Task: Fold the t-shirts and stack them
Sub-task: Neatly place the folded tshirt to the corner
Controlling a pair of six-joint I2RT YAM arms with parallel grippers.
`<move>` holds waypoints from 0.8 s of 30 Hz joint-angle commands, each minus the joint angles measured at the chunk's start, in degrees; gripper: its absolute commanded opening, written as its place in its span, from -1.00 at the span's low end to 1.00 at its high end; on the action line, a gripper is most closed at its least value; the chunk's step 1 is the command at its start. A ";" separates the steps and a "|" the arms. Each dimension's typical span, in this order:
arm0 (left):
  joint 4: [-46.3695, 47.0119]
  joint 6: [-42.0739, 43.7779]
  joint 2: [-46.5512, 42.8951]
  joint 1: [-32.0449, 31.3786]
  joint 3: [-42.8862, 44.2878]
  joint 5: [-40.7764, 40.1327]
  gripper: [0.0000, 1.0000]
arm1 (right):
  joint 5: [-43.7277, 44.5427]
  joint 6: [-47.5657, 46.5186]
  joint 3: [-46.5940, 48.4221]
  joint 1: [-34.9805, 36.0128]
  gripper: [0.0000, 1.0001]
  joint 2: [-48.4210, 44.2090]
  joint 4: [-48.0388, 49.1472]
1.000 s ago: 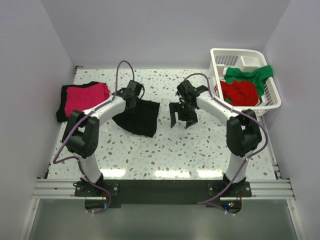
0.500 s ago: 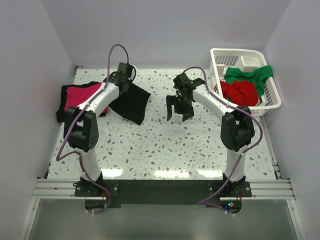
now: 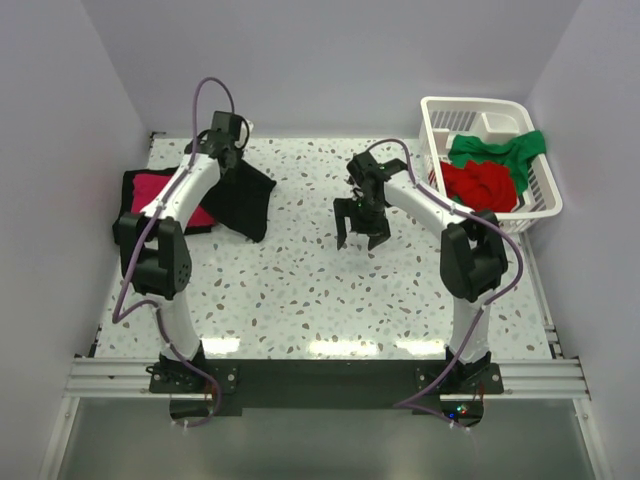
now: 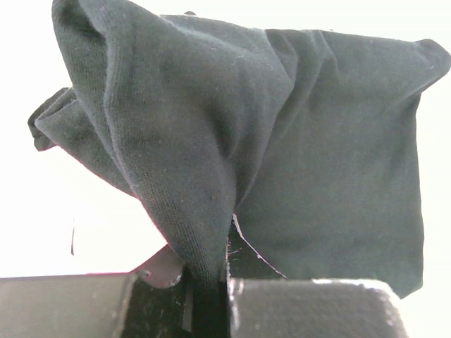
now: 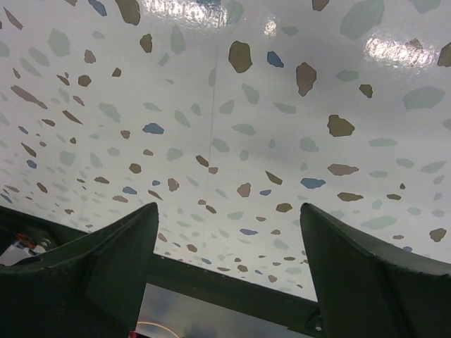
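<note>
At upper left, the left gripper (image 3: pixel 230 158) pinches a black t-shirt (image 3: pixel 245 195) beside the pink t-shirt (image 3: pixel 150 192), while the right gripper (image 3: pixel 362 228) hovers mid-frame, fingers spread wide.

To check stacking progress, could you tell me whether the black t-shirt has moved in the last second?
Yes: the black t-shirt, clamped in the left end effector, has shifted left, toward the magenta t-shirt.
</note>
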 commanded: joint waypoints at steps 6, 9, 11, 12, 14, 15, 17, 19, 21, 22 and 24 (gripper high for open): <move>-4.25 2.68 -2.99 3.35 8.52 -0.01 -1.00 | -2.74 -3.48 2.53 -0.21 0.69 1.68 -1.55; -4.96 2.85 -3.25 3.88 9.75 -0.89 -1.00 | -3.01 -4.01 2.97 -0.12 0.69 2.13 -1.82; -5.49 3.12 -3.25 4.41 10.71 -0.63 -1.00 | -3.36 -4.45 2.62 -0.12 0.69 2.30 -1.64; -5.84 3.12 -3.08 4.50 11.24 -0.54 -1.00 | -3.45 -4.53 2.45 -0.21 0.69 2.22 -1.47; -6.97 3.21 -2.82 4.76 12.82 -0.54 -1.00 | -3.89 -4.54 2.01 -0.21 0.69 2.30 -1.29; -7.07 3.21 -3.08 4.76 13.09 -0.71 -1.00 | -3.98 -4.54 1.83 -0.21 0.69 2.30 -1.20; -6.98 3.12 -3.52 5.03 13.35 -1.24 -1.00 | -4.24 -4.45 1.39 -0.30 0.69 2.22 -0.85; -6.98 3.21 -4.48 5.46 13.70 -1.68 -1.00 | -4.42 -4.45 0.87 -0.12 0.69 2.13 -0.41; -6.72 3.12 -5.62 5.82 13.62 -1.16 -1.00 | -4.77 -4.27 0.69 -0.12 0.69 2.30 -0.06; -6.63 3.03 -5.89 6.17 13.53 -0.72 -1.00 | -4.94 -4.19 0.60 -0.21 0.69 2.48 0.03; -6.63 3.03 -6.68 6.43 13.36 -0.63 -1.00 | -5.21 -4.10 0.51 -0.12 0.69 2.57 0.29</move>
